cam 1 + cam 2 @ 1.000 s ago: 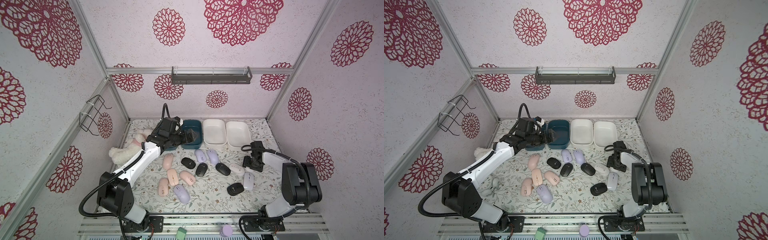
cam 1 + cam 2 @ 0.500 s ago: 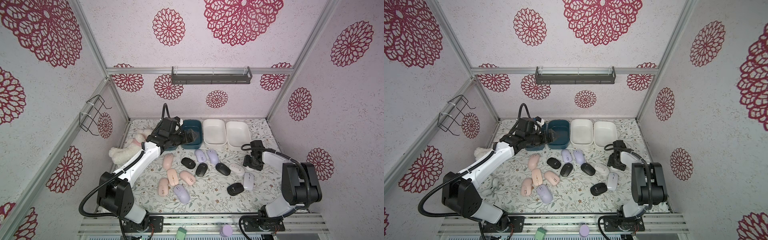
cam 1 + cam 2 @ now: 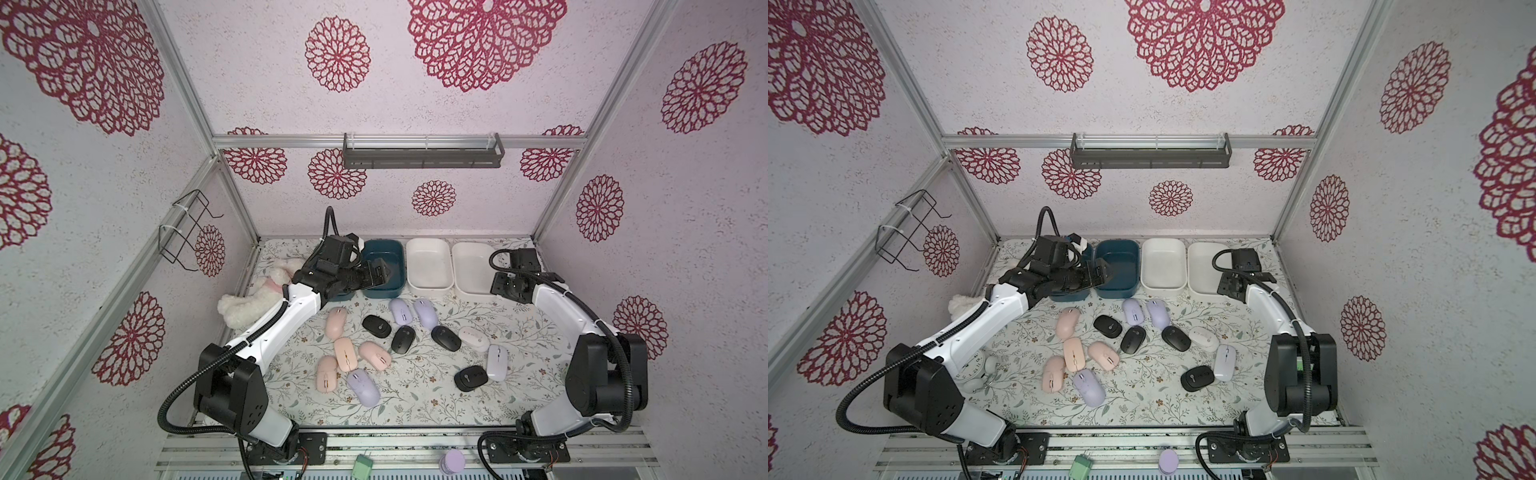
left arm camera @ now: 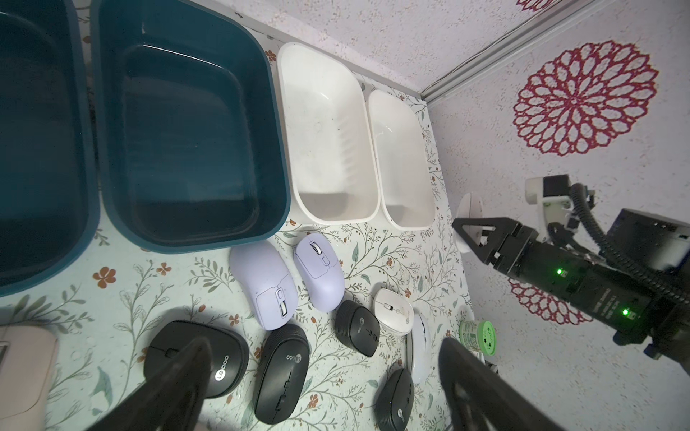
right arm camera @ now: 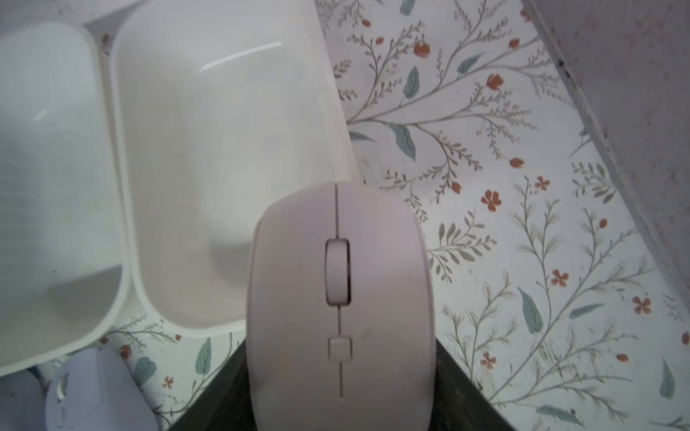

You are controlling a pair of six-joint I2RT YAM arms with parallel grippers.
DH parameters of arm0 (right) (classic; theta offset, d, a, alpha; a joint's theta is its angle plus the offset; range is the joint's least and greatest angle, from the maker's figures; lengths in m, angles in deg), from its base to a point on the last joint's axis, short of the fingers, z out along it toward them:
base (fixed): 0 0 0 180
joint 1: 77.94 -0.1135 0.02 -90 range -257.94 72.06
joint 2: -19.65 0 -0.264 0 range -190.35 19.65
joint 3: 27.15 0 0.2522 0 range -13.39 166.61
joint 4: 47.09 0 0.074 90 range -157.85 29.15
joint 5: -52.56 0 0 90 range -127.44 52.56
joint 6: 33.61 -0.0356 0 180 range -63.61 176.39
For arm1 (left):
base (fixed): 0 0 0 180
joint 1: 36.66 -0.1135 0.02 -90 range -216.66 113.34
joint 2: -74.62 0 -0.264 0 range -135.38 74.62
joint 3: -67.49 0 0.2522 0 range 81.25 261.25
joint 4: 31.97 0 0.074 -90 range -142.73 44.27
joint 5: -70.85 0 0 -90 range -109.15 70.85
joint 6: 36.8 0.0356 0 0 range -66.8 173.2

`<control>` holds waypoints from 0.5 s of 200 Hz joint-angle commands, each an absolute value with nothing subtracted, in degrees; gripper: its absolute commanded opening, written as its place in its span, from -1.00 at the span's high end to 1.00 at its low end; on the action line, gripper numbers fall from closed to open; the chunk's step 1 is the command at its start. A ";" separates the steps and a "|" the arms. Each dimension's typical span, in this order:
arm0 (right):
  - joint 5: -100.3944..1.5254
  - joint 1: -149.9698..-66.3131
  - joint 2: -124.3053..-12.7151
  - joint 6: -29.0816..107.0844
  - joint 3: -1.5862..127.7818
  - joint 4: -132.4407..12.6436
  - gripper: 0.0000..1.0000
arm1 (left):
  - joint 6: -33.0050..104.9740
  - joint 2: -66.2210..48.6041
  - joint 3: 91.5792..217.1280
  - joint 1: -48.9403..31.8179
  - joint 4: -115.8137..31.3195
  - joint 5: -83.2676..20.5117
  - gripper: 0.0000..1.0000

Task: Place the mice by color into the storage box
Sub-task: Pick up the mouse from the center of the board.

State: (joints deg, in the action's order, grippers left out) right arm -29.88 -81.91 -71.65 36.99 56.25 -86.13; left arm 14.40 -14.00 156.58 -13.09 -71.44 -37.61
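We find bare mat [image 5: 522,224] at 3 o'clock of the right gripper [image 3: 508,287], out to the wall edge. The gripper is clamped on a pale mouse [image 5: 339,309], long axis along the fingers, wheel end at the white bin's [image 5: 224,130] near corner. It has shifted toward 12 o'clock since before. The left gripper [image 4: 325,347] stands apart, empty.

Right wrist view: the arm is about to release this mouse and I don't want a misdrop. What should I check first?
1. Grip: ok, pale mouse pinched in the right tool.
2. Position: not ok, only the mouse's front reaches the nearest white bin at its corner.
3. Bin free: ok, empty.
4. Other arm: ok, left tool open, over the teal bins, well apart.
5. Mouse colour: cannot tell, white or faint pink.
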 commanded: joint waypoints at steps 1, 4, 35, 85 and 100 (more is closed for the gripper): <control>-32.38 -82.24 -77.02 39.98 61.43 -83.06 -0.08 | 14.99 -14.54 157.74 -13.70 -71.57 -36.90 -0.94; -32.81 -82.31 -78.05 40.14 62.09 -82.65 -0.08 | 15.05 -14.58 157.72 -13.78 -71.59 -36.94 -0.94; -34.57 -83.35 -86.99 41.36 68.84 -78.89 -0.08 | 14.91 -14.37 157.89 -14.25 -71.61 -37.32 -0.94; -32.57 -84.96 -102.54 44.21 82.36 -80.45 -0.04 | 13.91 -13.10 157.35 -14.51 -70.65 -38.64 -0.94; -32.60 -85.23 -105.98 44.72 85.31 -80.48 -0.04 | 13.42 -13.32 157.27 -14.48 -70.26 -39.63 -0.94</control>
